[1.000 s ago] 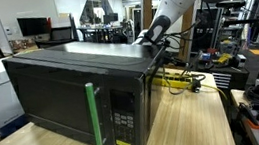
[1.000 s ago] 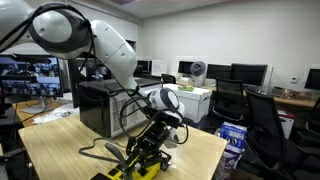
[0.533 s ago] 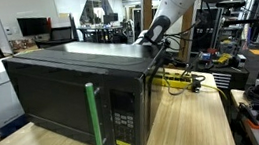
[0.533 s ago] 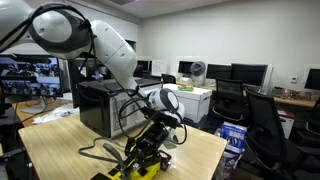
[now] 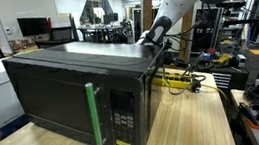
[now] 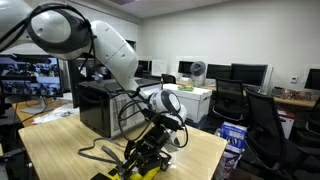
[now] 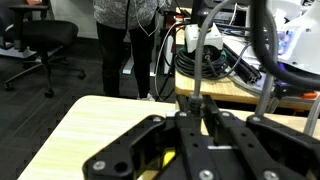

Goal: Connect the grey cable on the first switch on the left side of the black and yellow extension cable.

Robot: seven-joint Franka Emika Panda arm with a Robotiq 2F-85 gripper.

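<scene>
The yellow and black extension cable (image 6: 135, 170) lies on the wooden table, right under my gripper (image 6: 143, 160); its far end shows past the microwave in an exterior view (image 5: 175, 76). In the wrist view my gripper (image 7: 197, 112) is shut on the plug of the grey cable (image 7: 198, 60), which rises straight up from between the fingers. A bit of yellow strip (image 7: 165, 158) shows beneath the jaws. The sockets and switches are hidden by the gripper.
A big black microwave (image 5: 71, 90) with a green handle (image 5: 94, 117) stands on the table (image 5: 186, 120) next to the strip. A black cord (image 6: 95, 152) lies on the table (image 6: 60, 150). Office chairs, desks and a standing person (image 7: 125, 40) are beyond the edge.
The gripper has sunk slightly toward the yellow strip with the plug; otherwise nothing visibly changed.
</scene>
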